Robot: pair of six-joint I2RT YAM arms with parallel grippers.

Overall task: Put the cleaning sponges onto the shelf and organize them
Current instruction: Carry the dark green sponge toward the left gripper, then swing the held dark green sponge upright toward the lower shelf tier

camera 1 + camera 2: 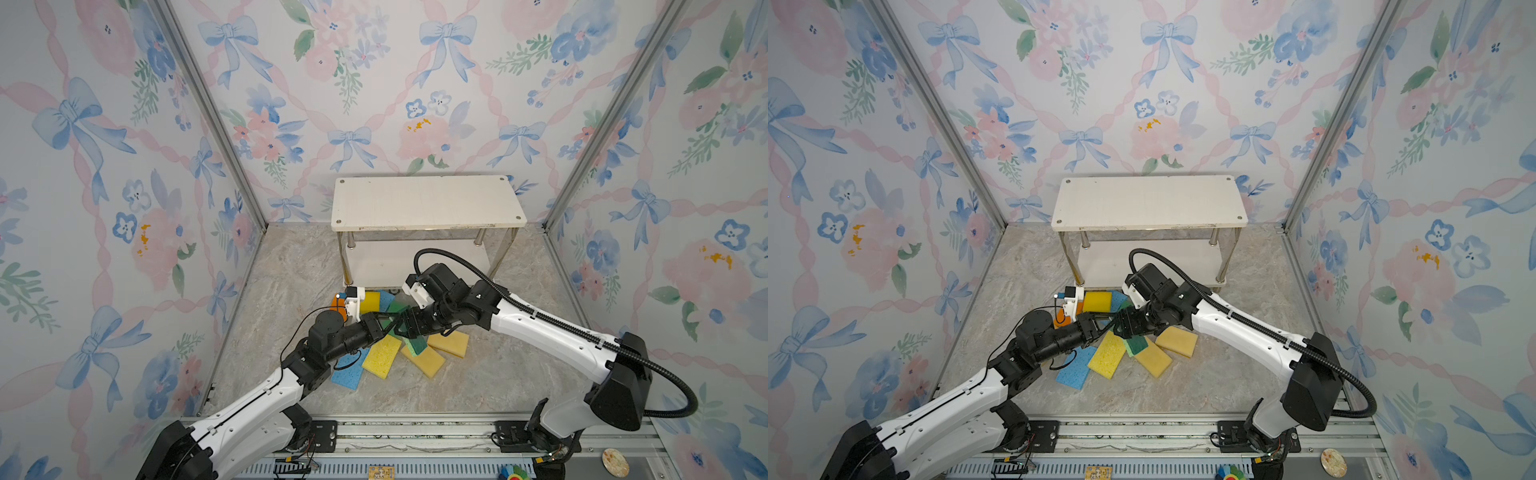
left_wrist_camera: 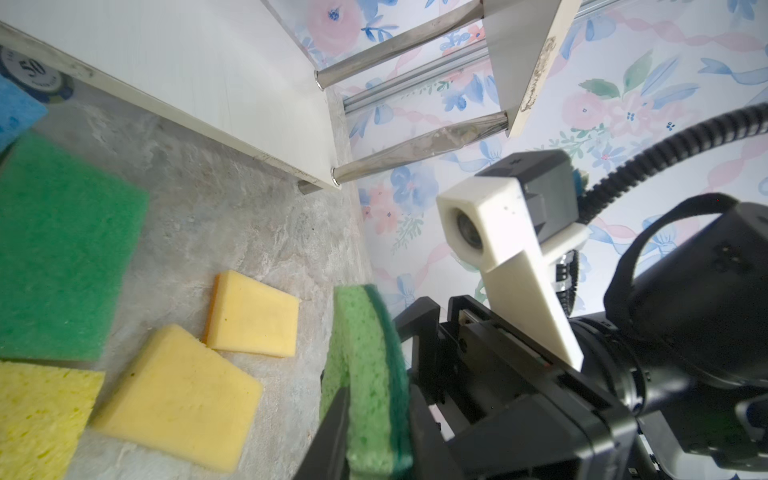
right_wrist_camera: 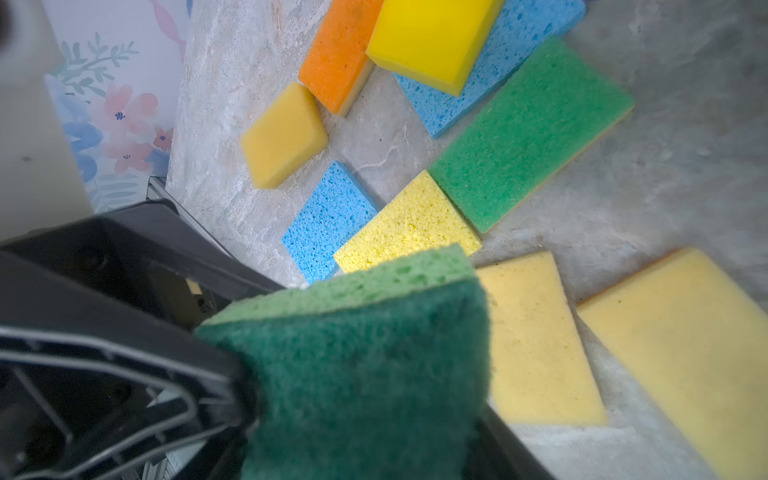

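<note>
Green scourer sponge (image 2: 361, 353) stands edge-up in left end effector (image 1: 390, 322).

A poker chip (image 2: 31, 77) lies on the marbled floor (image 1: 291, 274) between floral-papered walls (image 1: 104, 166).

Ten cleaning sponges (image 3: 685, 353) are showing in the right wrist view: two blue sponges (image 3: 328, 216), one orange sponge (image 3: 336, 54), one bright yellow sponge (image 3: 428, 33), one pale yellow porous sponge (image 3: 407, 224), three tan-yellow sponges (image 3: 536, 340), one flat green sponge (image 3: 532, 129) and one light green sponge (image 3: 361, 374) that is carrying a dark green scrub face. One shelf (image 1: 428, 203) is standing in both top views, having two white boards (image 1: 376, 266) and four chrome legs (image 1: 344, 259).
</note>
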